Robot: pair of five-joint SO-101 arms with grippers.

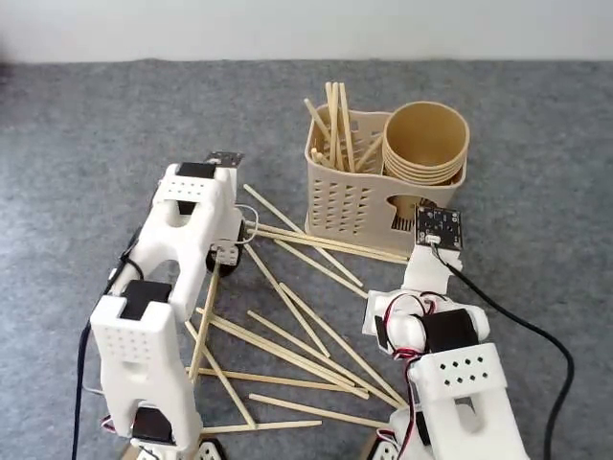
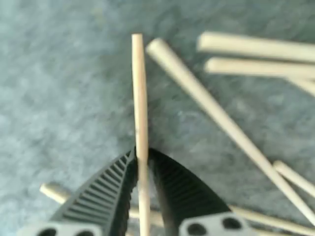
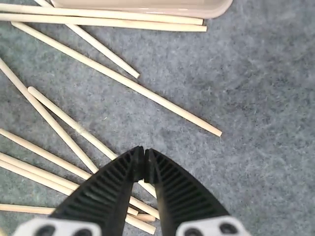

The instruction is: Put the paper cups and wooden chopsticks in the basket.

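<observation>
The left hand point(image 2: 141, 162) grips 1 chopstick point(image 2: 139, 88); the right hand point(image 3: 144, 158), closed on nothing, hangs above loose chopsticks point(image 3: 123, 81) beside the basket point(image 1: 350, 206).

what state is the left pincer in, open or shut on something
Shut on a chopstick: the left pincer has both jaws pressed against one stick that pokes out past their tips.

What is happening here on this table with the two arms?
Two robot arms are tidying things into a basket. The stacked paper cups already sit in it, with several chopsticks standing beside them. Many loose chopsticks lie on the grey table. The left claw is shut on one chopstick. The right claw is shut and empty, above loose ones near the basket.
</observation>
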